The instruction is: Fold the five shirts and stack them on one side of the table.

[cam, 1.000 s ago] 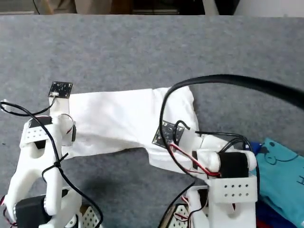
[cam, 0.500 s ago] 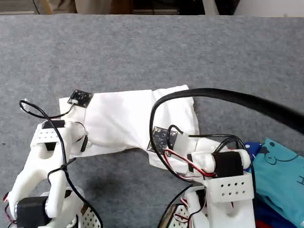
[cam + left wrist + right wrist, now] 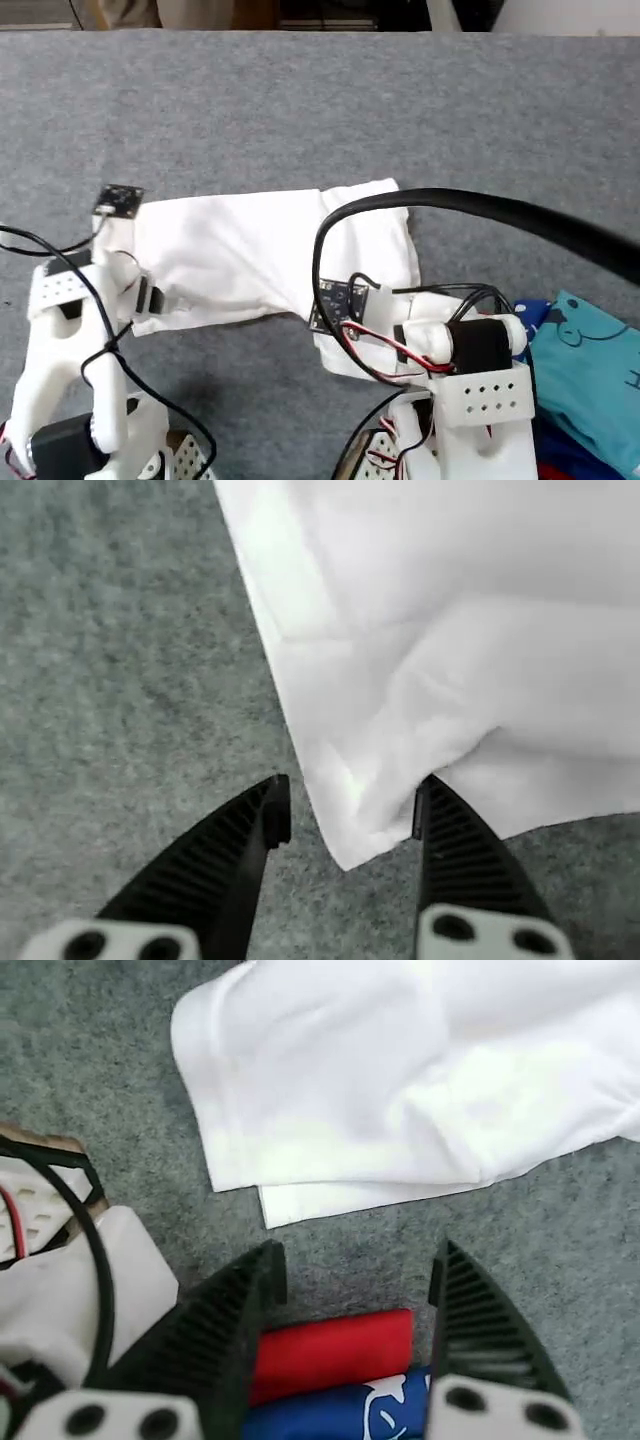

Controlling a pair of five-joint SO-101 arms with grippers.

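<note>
A white shirt [image 3: 260,255] is lying flat in the middle of a grey counter [image 3: 300,100]. It is forming a long band, with its long axis running side to side from the left arm to the right arm. The end by the right arm is looking wider and doubled over, with a second layer of cloth showing under its edge. Which end is the collar cannot be told.

The task is looking early. This shirt appears only partly folded — narrowed, but not yet brought into a compact square. No finished stack is showing. A teal shirt [image 3: 590,370] is lying flat just past the white shirt's right end, and a red shirt [image 3: 335,1350] and a blue shirt [image 3: 340,1405] are sitting near that same end, probably waiting their turn. A fifth shirt cannot be made out.

The left end effector [image 3: 345,820] is released — its fingers are spread on either side of the white shirt's left near corner, one over bare counter and one at the cloth's edge, not pinching it. The right end effector [image 3: 350,1280] is released too, holding nothing, hanging over bare counter just beside the white shirt's doubled end.
</note>
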